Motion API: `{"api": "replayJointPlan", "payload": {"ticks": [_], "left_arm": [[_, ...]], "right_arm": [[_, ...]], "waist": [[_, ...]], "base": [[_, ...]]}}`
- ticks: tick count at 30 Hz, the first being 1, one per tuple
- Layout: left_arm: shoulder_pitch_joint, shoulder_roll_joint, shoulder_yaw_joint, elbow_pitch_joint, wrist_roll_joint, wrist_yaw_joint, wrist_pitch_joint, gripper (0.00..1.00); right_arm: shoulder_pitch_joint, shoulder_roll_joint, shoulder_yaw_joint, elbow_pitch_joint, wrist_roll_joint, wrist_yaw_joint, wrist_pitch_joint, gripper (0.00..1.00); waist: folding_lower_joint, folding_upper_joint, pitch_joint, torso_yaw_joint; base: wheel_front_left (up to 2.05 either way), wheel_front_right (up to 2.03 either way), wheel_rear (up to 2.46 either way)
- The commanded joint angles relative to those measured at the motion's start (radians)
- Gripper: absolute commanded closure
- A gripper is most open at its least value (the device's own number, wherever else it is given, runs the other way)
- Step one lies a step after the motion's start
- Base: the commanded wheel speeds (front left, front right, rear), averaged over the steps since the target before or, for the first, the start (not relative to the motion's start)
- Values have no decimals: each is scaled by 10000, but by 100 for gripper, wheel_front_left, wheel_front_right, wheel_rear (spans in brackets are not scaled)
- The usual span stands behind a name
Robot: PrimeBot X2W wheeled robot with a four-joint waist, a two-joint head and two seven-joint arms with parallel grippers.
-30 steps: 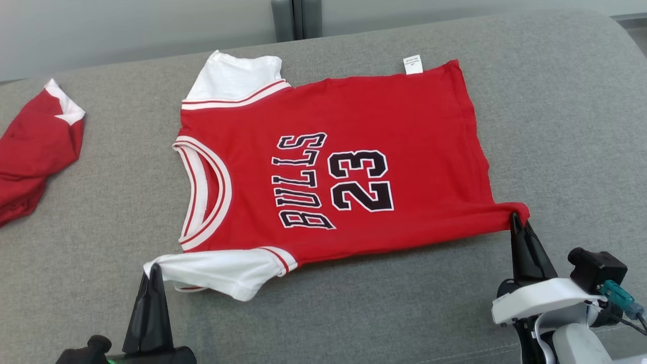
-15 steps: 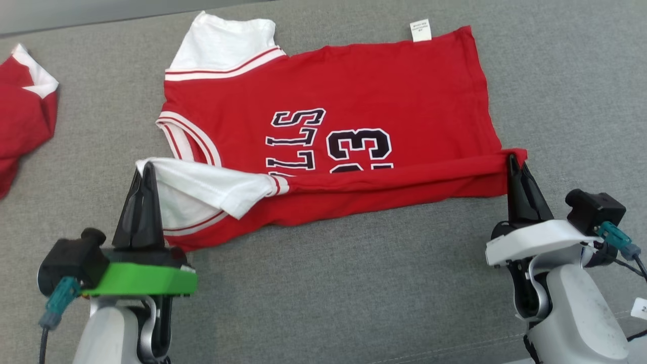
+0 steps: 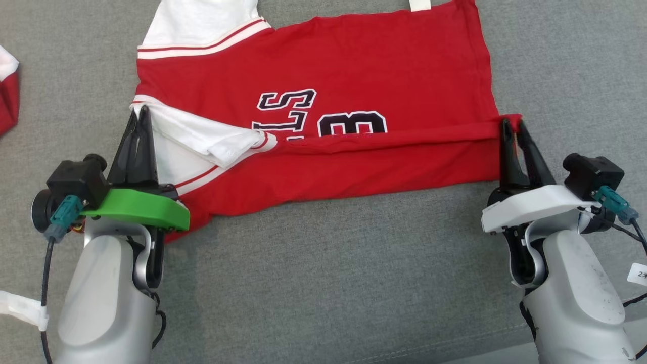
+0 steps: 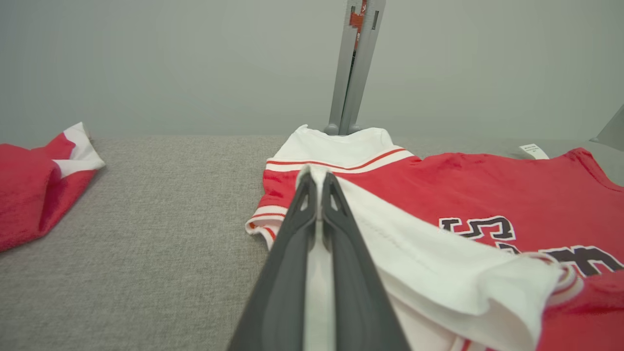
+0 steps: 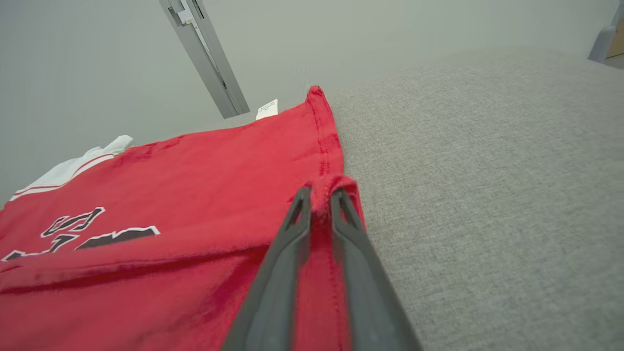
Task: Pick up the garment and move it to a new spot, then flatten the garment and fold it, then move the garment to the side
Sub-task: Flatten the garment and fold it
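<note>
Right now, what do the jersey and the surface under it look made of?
The jersey looks like soft matte knit, probably cotton: it creases limply and has stitched hems. The surface looks like gray woven upholstery, with a coarse visible weave.

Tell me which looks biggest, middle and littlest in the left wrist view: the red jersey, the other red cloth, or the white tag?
1. The jersey: biggest, though cut off by the picture's edge.
2. The red cloth at the left: middle, cut off too.
3. The white tag: littlest, and also farthest away.
</note>
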Motion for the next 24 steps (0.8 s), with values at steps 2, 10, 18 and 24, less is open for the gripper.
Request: {"api": "replayJointPlan", "payload": {"ticks": [2, 10, 18, 24], "left_arm": [[-177, -96, 135, -131, 100, 2, -49, 0], [1096, -341, 504, -1130, 89, -183, -46, 0], [3307, -170, 675, -1257, -386, -251, 646, 0], [3843, -248, 574, -1046, -966, -155, 2377, 0]], "right_arm": [[-88, -30, -124, -131, -82, -14, -31, 0], [539, -29, -341, -463, -448, -14, -31, 0], [1454, -29, -651, -92, -1167, -14, -31, 0], [1540, -32, -335, 430, -1345, -14, -10, 0]], "waist": [[0, 0, -135, 21], [0, 0, -904, 160], [0, 0, -1943, 394], [0, 0, -2055, 432]], "base": [[0, 0, 0], [0, 0, 0], [0, 0, 0], [0, 0, 0]]}}
